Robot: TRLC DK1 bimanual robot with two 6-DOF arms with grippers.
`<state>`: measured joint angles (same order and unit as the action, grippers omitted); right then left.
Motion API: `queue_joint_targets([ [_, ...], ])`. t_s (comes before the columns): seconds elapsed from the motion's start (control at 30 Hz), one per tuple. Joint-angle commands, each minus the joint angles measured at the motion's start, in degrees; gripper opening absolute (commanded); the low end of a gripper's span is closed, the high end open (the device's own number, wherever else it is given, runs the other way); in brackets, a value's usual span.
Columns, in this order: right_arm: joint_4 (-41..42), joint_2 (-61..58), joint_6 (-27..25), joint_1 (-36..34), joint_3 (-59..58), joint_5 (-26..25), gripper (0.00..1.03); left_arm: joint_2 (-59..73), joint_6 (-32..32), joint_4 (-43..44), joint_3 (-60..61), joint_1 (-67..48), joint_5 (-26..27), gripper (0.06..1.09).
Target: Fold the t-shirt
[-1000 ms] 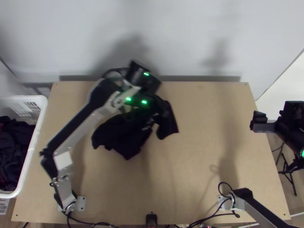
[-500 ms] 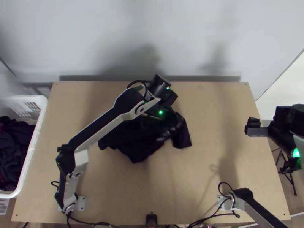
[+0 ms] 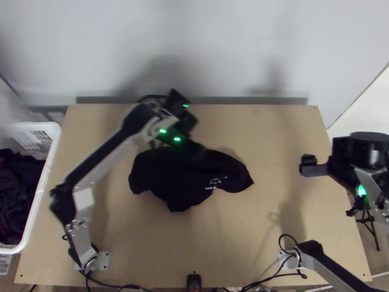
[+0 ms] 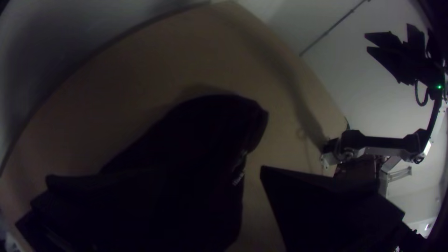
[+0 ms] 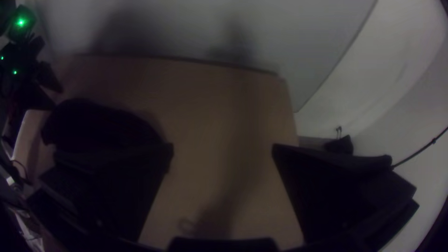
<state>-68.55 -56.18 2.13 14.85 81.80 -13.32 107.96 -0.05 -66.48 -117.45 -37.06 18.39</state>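
With the left gripper (image 4: pixel 213 170) spread over the dark t-shirt (image 3: pixel 177 177), bunched mid-table (image 3: pixel 272 219), and the right gripper (image 5: pixel 223 145) spread well apart from it, I judge flattening comes first: pinch a loose edge shallowly, lift low, draw outward slowly.

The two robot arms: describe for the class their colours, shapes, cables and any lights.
The left arm and right arm have long, straight black-and-silver links and bulky black joints. Thin black cables loop beside the right arm's base. Small green lights glow on both. Each arm ends in wide, flat, black fingers.
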Motion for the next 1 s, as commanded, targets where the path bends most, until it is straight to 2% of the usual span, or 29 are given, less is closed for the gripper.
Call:
queue_joint_targets([
  [0.0, 0.88, -5.25, 0.24, 7.38, -0.15, 2.25, 0.98, -11.19, 6.38, -5.07, 16.55, 11.92, 0.06, 1.04],
  [0.17, 2.46, -12.55, 0.24, 15.73, 1.7, 2.69, 0.98, -20.6, 12.8, -5.24, 29.38, 21.59, -1.25, 1.04],
  [0.5, 4.92, -27.22, 0.15, 31.29, 8.11, 2.69, 0.98, -30.44, 20.8, -6.47, 41.51, 36.97, -2.04, 1.04],
  [0.63, 4.92, -32.59, 0.33, 32.35, 10.93, 2.69, 0.98, -35.36, 23.79, -1.73, 48.45, 38.03, -4.24, 1.04],
  [0.77, 5.89, -35.05, 0.33, 32.08, 10.66, 2.77, 0.98, -37.83, 23.87, 0.38, 50.39, 38.55, -5.21, 1.04],
  [0.97, 11.25, -35.57, 0.42, 30.68, 2.49, 2.86, 0.98, -38.44, 23.87, 0.47, 50.21, 39.96, -5.21, 1.04],
])
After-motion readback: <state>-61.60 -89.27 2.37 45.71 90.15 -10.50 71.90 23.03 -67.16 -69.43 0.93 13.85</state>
